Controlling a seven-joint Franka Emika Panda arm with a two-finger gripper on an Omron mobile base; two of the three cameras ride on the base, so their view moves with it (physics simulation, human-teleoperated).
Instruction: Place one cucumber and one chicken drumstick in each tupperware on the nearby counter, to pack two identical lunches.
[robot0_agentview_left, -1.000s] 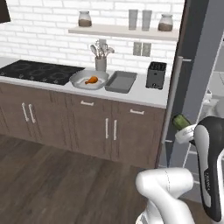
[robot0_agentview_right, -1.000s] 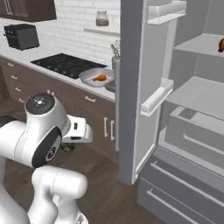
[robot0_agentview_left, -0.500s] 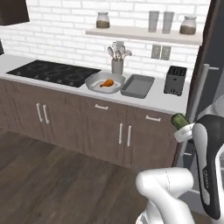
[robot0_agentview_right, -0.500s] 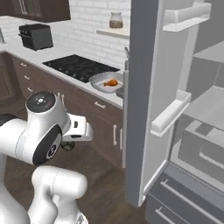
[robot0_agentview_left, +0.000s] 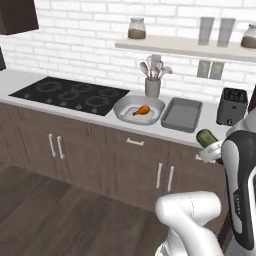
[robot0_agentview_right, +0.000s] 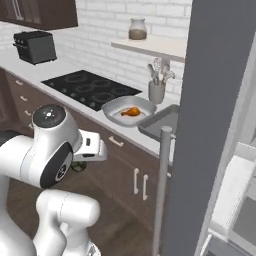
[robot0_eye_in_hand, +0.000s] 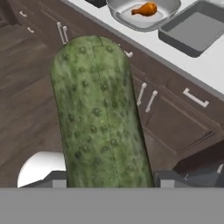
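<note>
My gripper (robot0_eye_in_hand: 109, 181) is shut on a dark green cucumber (robot0_eye_in_hand: 100, 118), which stands up between the fingers. From the left base view the cucumber (robot0_agentview_left: 206, 137) hangs in front of the counter (robot0_agentview_left: 215, 131), right of the containers. On the counter lie two tupperware. The pale round basin (robot0_agentview_left: 122, 106) holds an orange chicken drumstick (robot0_agentview_left: 142, 110). The darker grey rectangular tray (robot0_agentview_left: 182, 115) beside it is bare inside. In the hand view the basin (robot0_eye_in_hand: 127, 22), drumstick (robot0_eye_in_hand: 145, 8) and tray (robot0_eye_in_hand: 197, 26) lie at the top.
A black cooktop (robot0_agentview_left: 70, 94) lies left of the basin, with a utensil holder (robot0_agentview_left: 152, 85) behind it. A black toaster (robot0_agentview_left: 231, 106) stands right of the tray. The wall shelf (robot0_agentview_left: 200, 47) carries jars. The open fridge door (robot0_agentview_right: 215, 125) stands close on the right.
The whole picture has shifted as the base moved: the counter and containers are nearer and more central, the fridge further right. The cucumber stays in the gripper.
</note>
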